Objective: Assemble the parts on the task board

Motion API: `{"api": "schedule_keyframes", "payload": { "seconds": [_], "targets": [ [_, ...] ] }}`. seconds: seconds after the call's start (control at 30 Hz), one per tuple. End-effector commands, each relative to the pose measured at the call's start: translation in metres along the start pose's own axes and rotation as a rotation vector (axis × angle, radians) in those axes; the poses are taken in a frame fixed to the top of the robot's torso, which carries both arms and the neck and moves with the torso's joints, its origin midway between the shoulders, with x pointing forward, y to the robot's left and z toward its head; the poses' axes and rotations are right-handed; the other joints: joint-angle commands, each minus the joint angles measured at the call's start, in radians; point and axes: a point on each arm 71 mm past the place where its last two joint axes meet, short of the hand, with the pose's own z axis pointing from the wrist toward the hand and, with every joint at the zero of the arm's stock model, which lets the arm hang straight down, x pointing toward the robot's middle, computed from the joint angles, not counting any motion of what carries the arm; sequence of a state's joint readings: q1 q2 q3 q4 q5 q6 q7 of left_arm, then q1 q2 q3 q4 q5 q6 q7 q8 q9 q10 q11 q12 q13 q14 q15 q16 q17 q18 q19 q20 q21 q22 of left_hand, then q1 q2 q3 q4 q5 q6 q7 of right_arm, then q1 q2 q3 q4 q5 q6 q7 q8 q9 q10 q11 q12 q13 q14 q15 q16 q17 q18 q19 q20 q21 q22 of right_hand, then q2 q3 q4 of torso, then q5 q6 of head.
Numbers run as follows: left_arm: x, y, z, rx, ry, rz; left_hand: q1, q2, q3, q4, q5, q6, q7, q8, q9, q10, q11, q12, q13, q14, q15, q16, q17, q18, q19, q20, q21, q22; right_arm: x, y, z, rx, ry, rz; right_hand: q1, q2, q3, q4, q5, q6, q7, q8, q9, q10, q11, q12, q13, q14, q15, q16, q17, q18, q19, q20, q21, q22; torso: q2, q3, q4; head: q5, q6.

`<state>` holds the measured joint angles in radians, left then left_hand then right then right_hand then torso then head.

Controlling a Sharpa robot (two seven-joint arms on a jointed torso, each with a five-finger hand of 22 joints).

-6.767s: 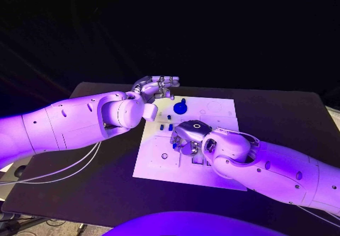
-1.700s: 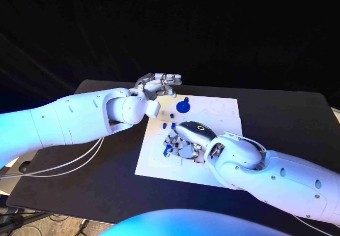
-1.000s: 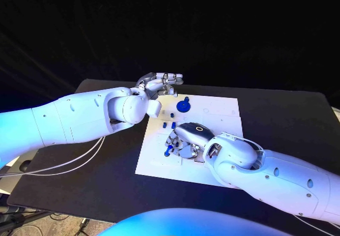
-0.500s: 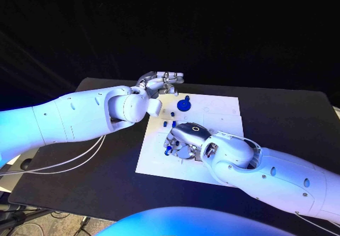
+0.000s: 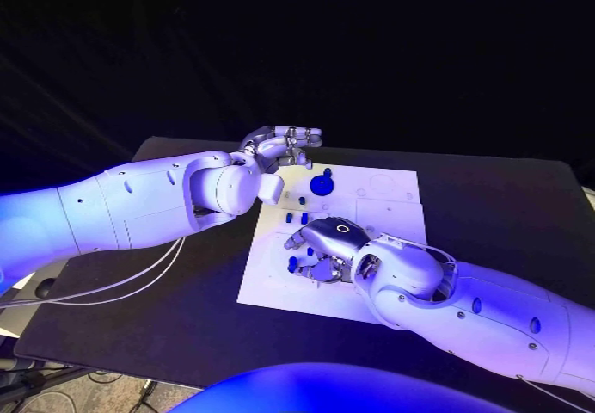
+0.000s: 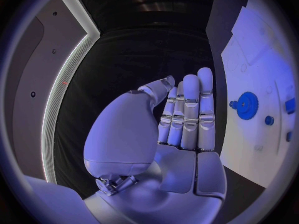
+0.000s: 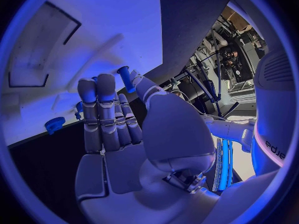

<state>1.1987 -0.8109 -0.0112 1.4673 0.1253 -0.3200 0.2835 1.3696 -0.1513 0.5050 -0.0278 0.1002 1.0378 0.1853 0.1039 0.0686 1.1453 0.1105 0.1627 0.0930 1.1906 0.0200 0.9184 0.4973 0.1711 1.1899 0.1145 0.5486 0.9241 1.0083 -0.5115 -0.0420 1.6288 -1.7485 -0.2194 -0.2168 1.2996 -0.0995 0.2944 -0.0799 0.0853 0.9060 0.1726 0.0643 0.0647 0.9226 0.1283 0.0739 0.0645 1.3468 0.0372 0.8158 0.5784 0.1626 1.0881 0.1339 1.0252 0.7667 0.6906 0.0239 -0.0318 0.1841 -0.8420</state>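
Lifting slightly off the task board [image 5: 390,194] in the last second, the right hand [image 5: 325,249] opens, holding nothing, above its middle. Left hand [image 5: 280,144], fingers loosely apart and holding nothing, stays at the far-left corner; blue gear [image 5: 322,185] sits mounted nearby, insertion judged next.

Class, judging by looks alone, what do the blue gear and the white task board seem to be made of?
Round blue toothed gear: probably moulded or printed plastic, with uniform saturated colour and a matte surface. Flat white task board: likely plastic or painted sheet, smooth and pale with faint outlined recesses; the exact material cannot be told.

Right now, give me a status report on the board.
Left hand empty at board's far corner. Right hand opening, empty, over board. Nothing in the way.
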Motion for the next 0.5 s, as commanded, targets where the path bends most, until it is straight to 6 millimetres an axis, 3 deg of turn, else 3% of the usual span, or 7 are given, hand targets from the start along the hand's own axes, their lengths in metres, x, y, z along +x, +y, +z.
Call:
{"api": "schedule_keyframes", "payload": {
  "seconds": [0.03, 0.23, 0.37, 0.5],
  "targets": [
    [0.002, 0.0, 0.0, -0.001, 0.025, -0.01, -0.001, 0.007, -0.004, -0.006, 0.003, -0.005, 0.001, 0.006, 0.0, -0.006, -0.002, 0.004, 0.001, -0.007, 0.0, -0.004, -0.002, 0.011, -0.006, 0.002, -0.004, -0.002, -0.007, 0.001, -0.005, -0.008, -0.1, 0.015, 0.004, -0.006, -0.015, 0.002, 0.007, -0.003, 0.003, -0.001, 0.002, -0.006, 0.0, 0.012, 0.003, -0.003, -0.001, -0.005, -0.009, 0.007, -0.005, 0.001, -0.011, -0.011, 0.0, 0.0009, -0.0001, 0.001, 0.001],
    [0.0, 0.0, 0.0, -0.005, 0.023, -0.01, -0.001, 0.006, -0.004, -0.007, 0.003, -0.006, 0.001, 0.006, 0.0, -0.008, -0.001, 0.005, 0.001, -0.008, 0.0, -0.004, -0.003, 0.011, -0.006, 0.002, -0.004, -0.002, -0.018, -0.001, -0.023, -0.028, -0.188, 0.069, 0.024, 0.012, -0.037, 0.0, 0.03, 0.029, 0.003, 0.005, 0.007, 0.032, -0.009, 0.059, 0.007, 0.017, -0.009, -0.012, -0.028, 0.004, 0.025, -0.006, -0.004, 0.004, -0.002, 0.0005, -0.0023, 0.002, 0.003],
    [-0.002, 0.0, 0.0, -0.007, 0.019, -0.008, -0.001, 0.006, -0.004, -0.007, 0.003, -0.006, 0.001, 0.006, 0.0, -0.008, -0.001, 0.005, 0.001, -0.008, 0.0, -0.004, -0.003, 0.011, -0.006, 0.002, -0.004, -0.002, -0.03, -0.011, -0.039, -0.002, -0.214, 0.117, 0.023, 0.02, -0.05, 0.004, 0.034, 0.061, 0.001, 0.009, 0.01, 0.073, -0.015, 0.089, 0.006, 0.043, -0.015, -0.008, -0.031, -0.008, 0.071, -0.013, 0.034, 0.057, -0.003, 0.0017, -0.0026, -0.006, 0.011],
    [-0.004, 0.0, 0.0, -0.007, 0.014, -0.006, -0.001, 0.006, -0.004, -0.007, 0.003, -0.006, 0.001, 0.006, 0.0, -0.008, -0.001, 0.005, 0.001, -0.008, 0.0, -0.004, -0.003, 0.011, -0.006, 0.002, -0.004, -0.002, -0.045, -0.04, -0.063, 0.108, -0.185, 0.206, 0.015, 0.03, -0.053, 0.013, 0.042, 0.094, -0.002, 0.014, 0.012, 0.146, -0.026, 0.123, 0.009, 0.098, -0.023, 0.1, 0.092, -0.033, 0.151, -0.021, 0.126, 0.18, -0.006, 0.0018, -0.007, -0.022, 0.019]
  ]
}}
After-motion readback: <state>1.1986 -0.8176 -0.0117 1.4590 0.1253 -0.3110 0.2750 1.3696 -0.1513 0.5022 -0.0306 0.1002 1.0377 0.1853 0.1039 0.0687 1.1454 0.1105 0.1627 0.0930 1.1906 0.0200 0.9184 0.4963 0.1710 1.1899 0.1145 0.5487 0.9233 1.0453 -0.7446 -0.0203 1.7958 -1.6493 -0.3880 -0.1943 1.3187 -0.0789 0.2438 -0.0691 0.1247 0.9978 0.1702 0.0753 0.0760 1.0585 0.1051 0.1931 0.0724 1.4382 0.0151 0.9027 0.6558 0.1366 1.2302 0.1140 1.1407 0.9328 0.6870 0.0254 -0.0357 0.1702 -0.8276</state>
